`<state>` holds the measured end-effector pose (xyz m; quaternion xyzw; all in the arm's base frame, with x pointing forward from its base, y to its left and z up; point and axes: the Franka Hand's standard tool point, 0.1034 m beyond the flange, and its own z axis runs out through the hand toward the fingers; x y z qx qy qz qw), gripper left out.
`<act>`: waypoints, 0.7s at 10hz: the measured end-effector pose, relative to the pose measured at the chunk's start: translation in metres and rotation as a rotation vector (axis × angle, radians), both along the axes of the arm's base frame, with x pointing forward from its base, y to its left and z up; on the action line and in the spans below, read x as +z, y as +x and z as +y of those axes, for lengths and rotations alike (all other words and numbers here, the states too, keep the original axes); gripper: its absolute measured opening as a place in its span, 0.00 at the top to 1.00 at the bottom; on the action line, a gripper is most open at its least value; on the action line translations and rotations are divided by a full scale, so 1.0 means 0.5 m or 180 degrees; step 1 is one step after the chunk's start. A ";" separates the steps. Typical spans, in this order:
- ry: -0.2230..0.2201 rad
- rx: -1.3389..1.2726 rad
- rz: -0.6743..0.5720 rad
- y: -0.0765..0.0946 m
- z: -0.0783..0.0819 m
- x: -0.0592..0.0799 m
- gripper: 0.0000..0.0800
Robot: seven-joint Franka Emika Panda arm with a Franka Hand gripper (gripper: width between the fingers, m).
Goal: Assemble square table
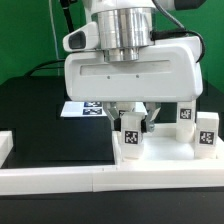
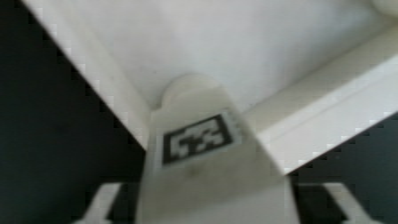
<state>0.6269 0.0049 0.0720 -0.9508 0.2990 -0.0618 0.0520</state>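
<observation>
My gripper (image 1: 133,126) is shut on a short white tagged leg (image 1: 130,137) and holds it upright over the near-left part of the white square panel (image 1: 165,152). In the wrist view the leg (image 2: 199,138) fills the gap between my two fingers (image 2: 111,205), with the panel's raised rim and flat face (image 2: 214,50) beyond it. The leg's lower end is hidden, so I cannot tell whether it touches the panel. Two more tagged legs (image 1: 185,113) (image 1: 207,133) stand upright at the panel's right side.
The marker board (image 1: 85,108) lies on the black table behind the gripper. A long white border bar (image 1: 100,182) runs along the front, and another (image 1: 5,146) stands at the exterior view's left. The gripper body hides the middle of the scene.
</observation>
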 end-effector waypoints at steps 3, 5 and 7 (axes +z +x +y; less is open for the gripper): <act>0.0091 -0.0615 0.0046 -0.002 -0.006 -0.002 0.63; 0.0252 -0.1608 0.0117 -0.006 -0.007 -0.003 0.63; 0.0597 -0.3057 0.0143 -0.009 0.001 -0.006 0.64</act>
